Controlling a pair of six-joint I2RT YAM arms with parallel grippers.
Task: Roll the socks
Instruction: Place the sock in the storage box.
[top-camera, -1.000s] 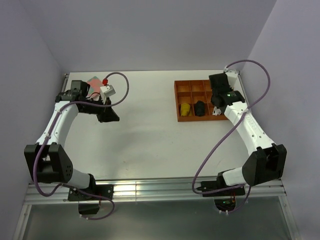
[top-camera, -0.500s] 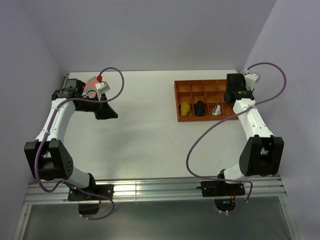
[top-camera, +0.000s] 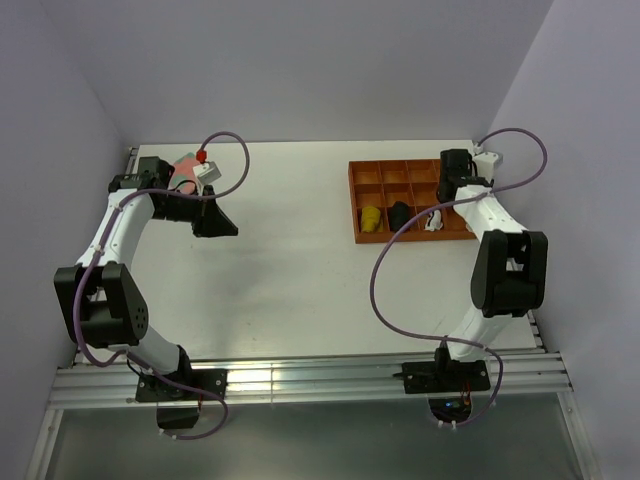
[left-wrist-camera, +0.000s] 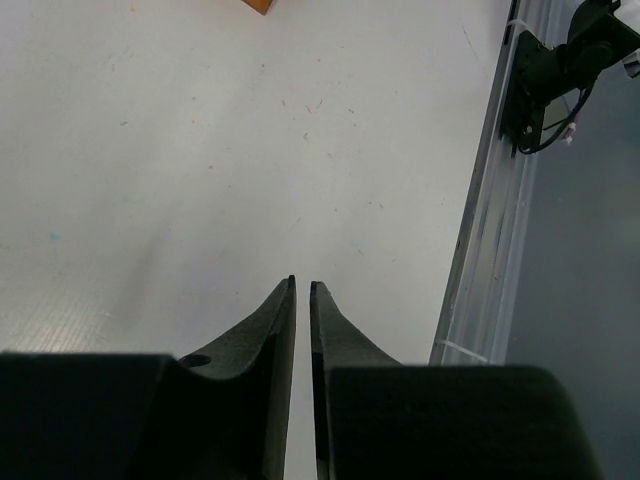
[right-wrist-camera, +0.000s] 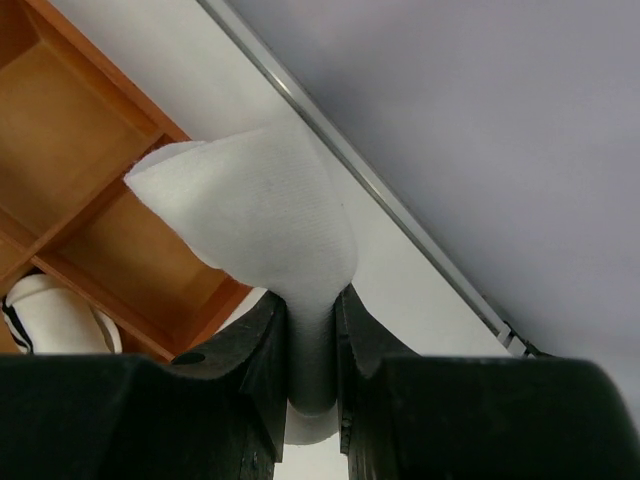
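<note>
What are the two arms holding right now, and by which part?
The right gripper pinches a white sock by a bunched fold, the rest fanning out beyond its jaws. The left gripper holds nothing.

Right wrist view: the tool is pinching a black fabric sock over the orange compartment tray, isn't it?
Almost. The right tool is pinching a plain white fabric sock, not a black one, over the orange compartment tray; the right wrist view shows it clearly.

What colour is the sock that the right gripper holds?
The sock is plain white; the right wrist view shows it best.
</note>
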